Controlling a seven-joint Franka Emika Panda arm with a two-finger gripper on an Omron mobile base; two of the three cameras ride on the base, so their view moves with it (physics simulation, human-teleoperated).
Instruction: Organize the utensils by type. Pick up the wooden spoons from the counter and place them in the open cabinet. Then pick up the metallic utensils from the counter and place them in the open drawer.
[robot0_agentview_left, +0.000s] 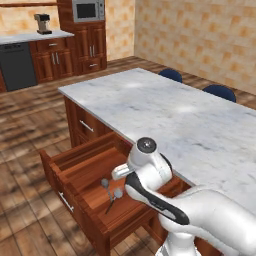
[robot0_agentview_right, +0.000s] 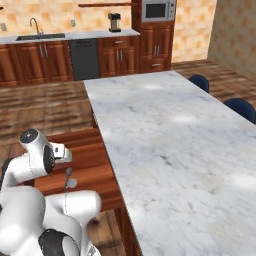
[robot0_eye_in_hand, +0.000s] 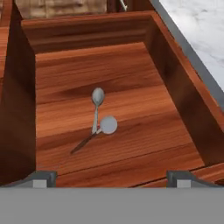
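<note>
Hovering wide open and empty over the drawer (robot0_eye_in_hand: 109, 87), the end effector (robot0_eye_in_hand: 111, 177) has both metallic utensils (robot0_eye_in_hand: 99, 118) lying crossed inside, and the tabletop (robot0_agentview_left: 190, 120) looks bare, so little seems left.

Arm (robot0_agentview_left: 210, 215): glossy white rounded shells, lower right of frame
Joints: dark bands; round grey cap (screw-like mark)
Fingertips (robot0_eye_in_hand: 41, 178): small, dark grey
</note>
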